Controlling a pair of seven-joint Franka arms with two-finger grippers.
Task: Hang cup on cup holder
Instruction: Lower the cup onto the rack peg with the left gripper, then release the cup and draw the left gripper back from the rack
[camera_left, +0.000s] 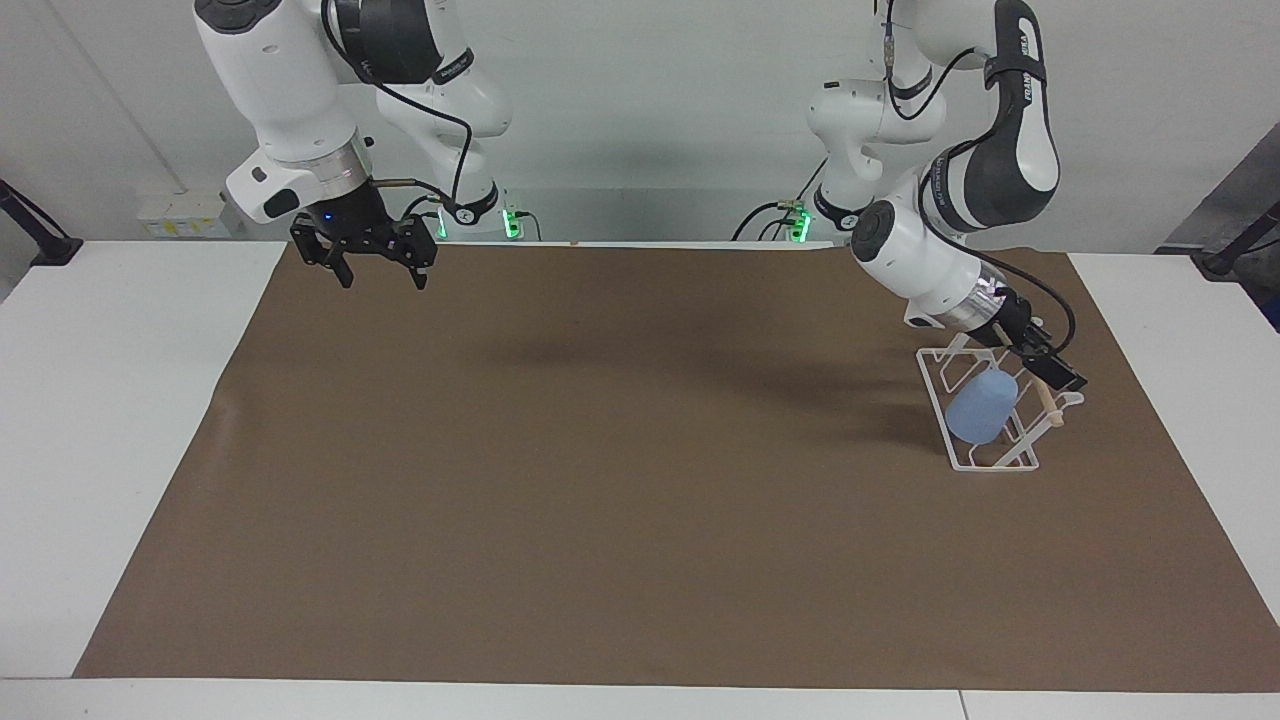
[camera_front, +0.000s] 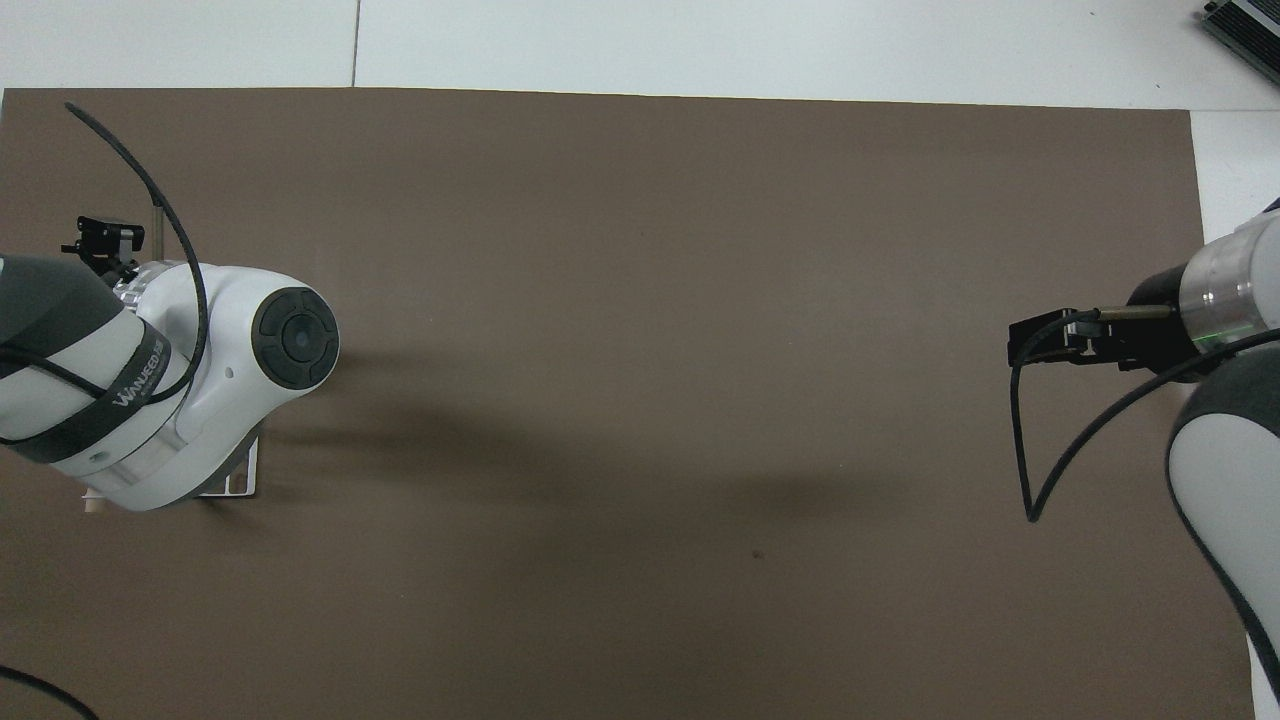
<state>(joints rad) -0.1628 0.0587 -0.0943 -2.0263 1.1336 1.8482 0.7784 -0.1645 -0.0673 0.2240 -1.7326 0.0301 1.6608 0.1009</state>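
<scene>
A brown mat (camera_left: 600, 480) covers the white table (camera_left: 110, 420). The right gripper (camera_left: 378, 272) waits with fingers spread and empty over the mat's robot-side edge. At the left arm's end, the cup (camera_left: 981, 406) sits on the cup holder (camera_left: 990, 462); the left gripper (camera_left: 1058, 375) hovers just above, apparently released.

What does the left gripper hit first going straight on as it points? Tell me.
Probably the brown mat or the white table beyond the cup holder; the cup hangs beside that line. Depth is unclear; a miss would reach the brown mat.
</scene>
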